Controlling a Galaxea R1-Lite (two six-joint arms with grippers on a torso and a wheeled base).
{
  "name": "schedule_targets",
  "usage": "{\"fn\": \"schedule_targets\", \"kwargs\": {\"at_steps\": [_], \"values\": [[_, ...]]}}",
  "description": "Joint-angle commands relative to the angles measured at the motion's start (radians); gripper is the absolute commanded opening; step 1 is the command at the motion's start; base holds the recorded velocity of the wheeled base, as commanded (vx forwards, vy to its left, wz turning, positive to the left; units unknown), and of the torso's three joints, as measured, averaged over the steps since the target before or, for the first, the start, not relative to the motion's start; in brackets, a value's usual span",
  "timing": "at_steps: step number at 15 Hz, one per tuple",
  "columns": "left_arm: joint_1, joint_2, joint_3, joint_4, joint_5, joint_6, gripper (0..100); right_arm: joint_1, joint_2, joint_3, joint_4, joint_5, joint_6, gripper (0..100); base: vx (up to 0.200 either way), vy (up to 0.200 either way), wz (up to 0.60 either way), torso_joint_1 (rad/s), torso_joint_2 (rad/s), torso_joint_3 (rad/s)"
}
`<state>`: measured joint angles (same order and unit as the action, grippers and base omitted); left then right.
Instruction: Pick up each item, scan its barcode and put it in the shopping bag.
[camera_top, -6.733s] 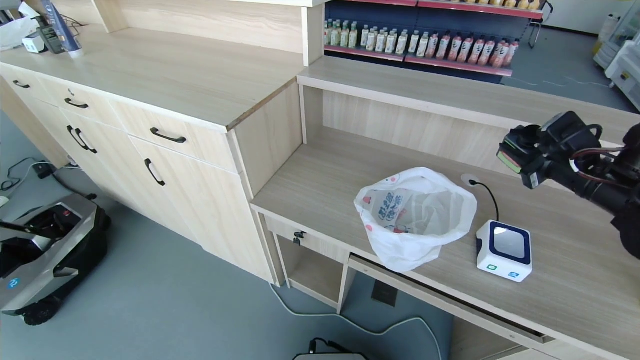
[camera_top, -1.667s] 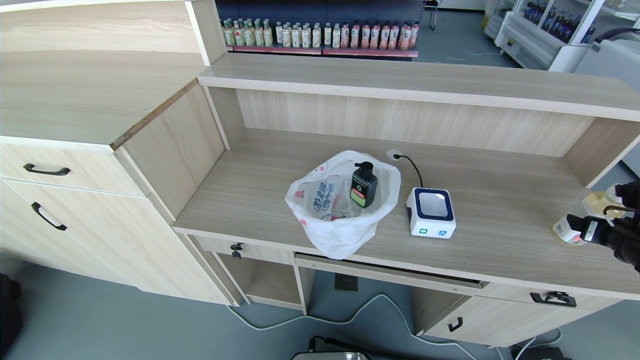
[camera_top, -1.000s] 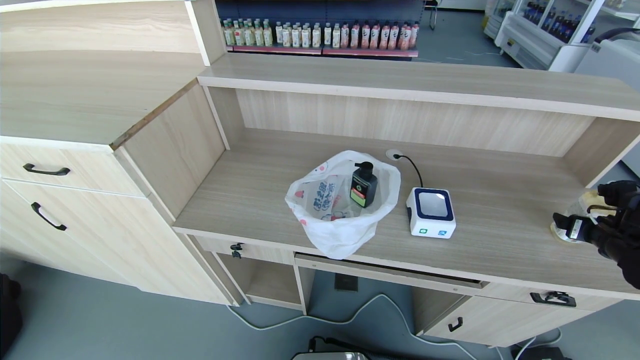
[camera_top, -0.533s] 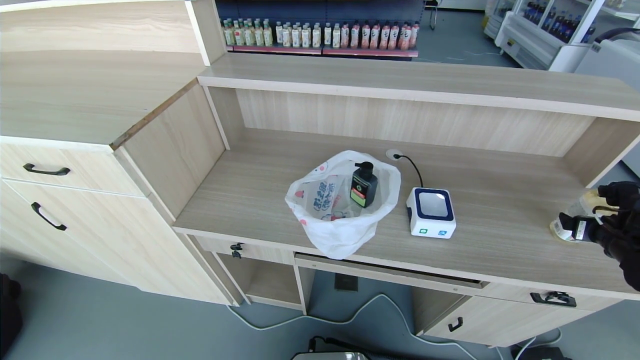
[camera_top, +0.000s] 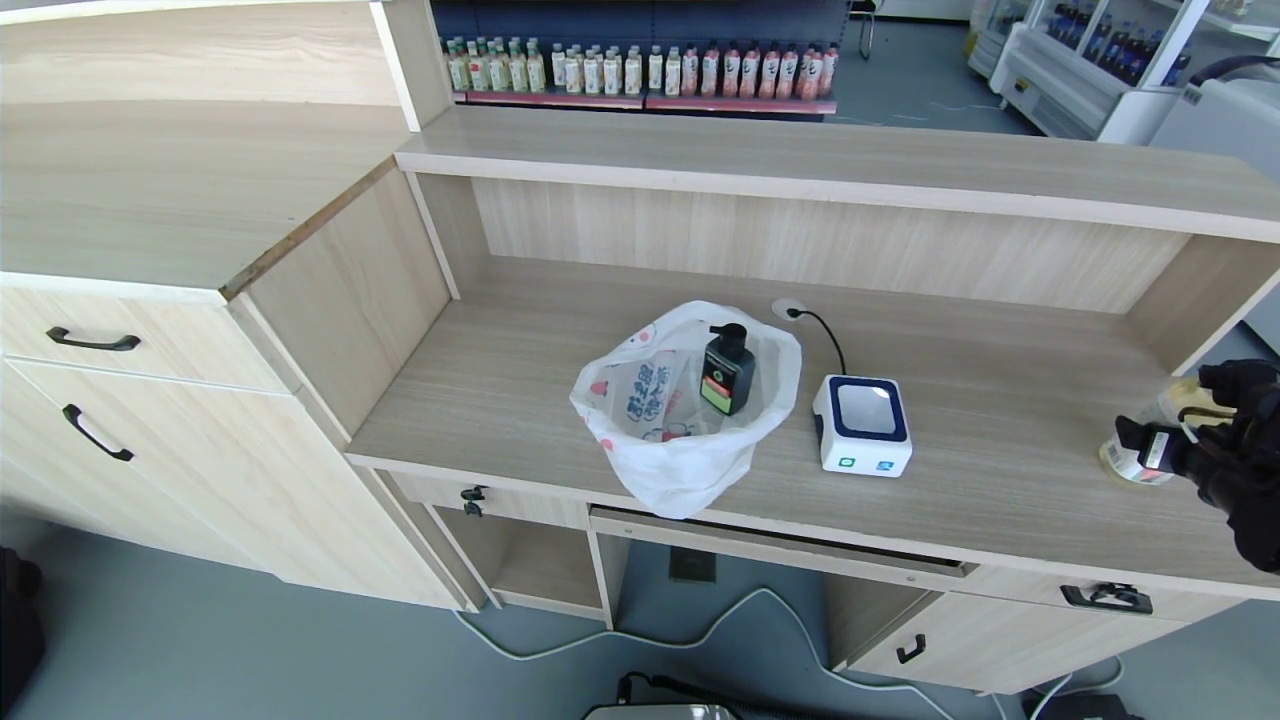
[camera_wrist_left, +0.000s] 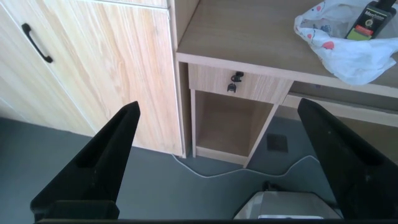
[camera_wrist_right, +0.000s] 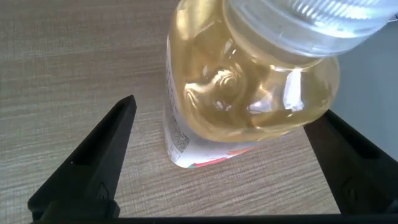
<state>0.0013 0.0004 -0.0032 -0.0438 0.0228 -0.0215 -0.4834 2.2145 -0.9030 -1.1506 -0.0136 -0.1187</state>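
A white plastic shopping bag (camera_top: 680, 455) stands open on the counter with a black pump bottle (camera_top: 727, 372) upright inside it. To its right sits the white barcode scanner (camera_top: 862, 424). At the counter's far right stands a clear bottle of yellow liquid (camera_top: 1128, 462), also seen close up as the bottle (camera_wrist_right: 249, 106). My right gripper (camera_top: 1175, 415) is open around it, its fingers (camera_wrist_right: 93, 168) on either side with a gap showing on one side. My left gripper (camera_wrist_left: 217, 162) hangs open high beside the cabinet, holding nothing, with the bag (camera_wrist_left: 342, 46) far ahead.
A raised wooden ledge (camera_top: 800, 160) runs behind the counter, and a taller cabinet (camera_top: 150, 200) with drawers stands to the left. The scanner's cable (camera_top: 825, 335) runs to a hole in the counter. Bare counter lies between scanner and bottle.
The head camera has turned since the oldest frame. The black pump bottle, then in my right gripper, now stands in the bag. In the last second the right gripper shifted slightly around the yellow bottle.
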Motion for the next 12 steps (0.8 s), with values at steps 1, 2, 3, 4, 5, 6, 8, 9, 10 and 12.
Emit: {"fn": "schedule_targets", "kwargs": {"at_steps": [1, 2, 3, 4, 5, 6, 8, 9, 10, 12], "values": [[0.000, 0.000, 0.000, -0.001, 0.000, 0.000, 100, 0.003, 0.024, -0.013, -0.004, 0.000, -0.002, 100, 0.000, 0.000, 0.00, 0.000, 0.00, 0.000], [0.000, 0.000, 0.000, -0.001, 0.000, 0.000, 100, 0.005, 0.036, -0.030, -0.004, 0.000, -0.004, 100, 0.000, 0.000, 0.00, 0.000, 0.00, 0.000], [0.002, 0.000, 0.000, -0.001, 0.000, -0.002, 100, 0.005, 0.045, -0.047, -0.001, 0.000, -0.004, 100, 0.000, 0.000, 0.00, 0.000, 0.00, 0.000], [0.000, 0.000, 0.000, -0.001, 0.000, -0.002, 100, 0.005, 0.053, -0.057, 0.002, 0.000, -0.004, 100, 0.000, 0.000, 0.00, 0.000, 0.00, 0.000], [0.000, 0.000, 0.000, -0.001, 0.000, 0.000, 100, 0.005, 0.057, -0.063, 0.002, 0.000, -0.004, 100, 0.000, 0.000, 0.00, 0.000, 0.00, 0.000], [0.000, 0.000, 0.000, -0.001, 0.000, 0.000, 100, 0.005, 0.063, -0.071, 0.002, 0.003, -0.002, 100, 0.000, 0.000, 0.00, 0.000, 0.00, 0.000], [0.000, 0.000, 0.000, -0.001, 0.000, -0.002, 100, 0.005, 0.076, -0.080, -0.004, 0.029, -0.004, 100, 0.000, 0.000, 0.00, 0.000, 0.00, 0.000], [0.000, 0.000, 0.000, -0.001, 0.000, 0.000, 100, 0.005, 0.079, -0.083, -0.006, 0.043, -0.007, 100, 0.000, 0.000, 0.00, 0.000, 0.00, 0.000], [0.000, 0.000, 0.000, -0.001, 0.000, 0.000, 100, 0.005, 0.083, -0.086, -0.006, 0.049, -0.012, 100, 0.000, 0.000, 0.00, 0.000, 0.00, 0.000], [0.000, 0.000, 0.000, -0.001, 0.000, 0.000, 100, 0.003, 0.085, -0.096, -0.004, 0.049, -0.018, 0, 0.000, 0.000, 0.00, 0.000, 0.00, 0.000]]}}
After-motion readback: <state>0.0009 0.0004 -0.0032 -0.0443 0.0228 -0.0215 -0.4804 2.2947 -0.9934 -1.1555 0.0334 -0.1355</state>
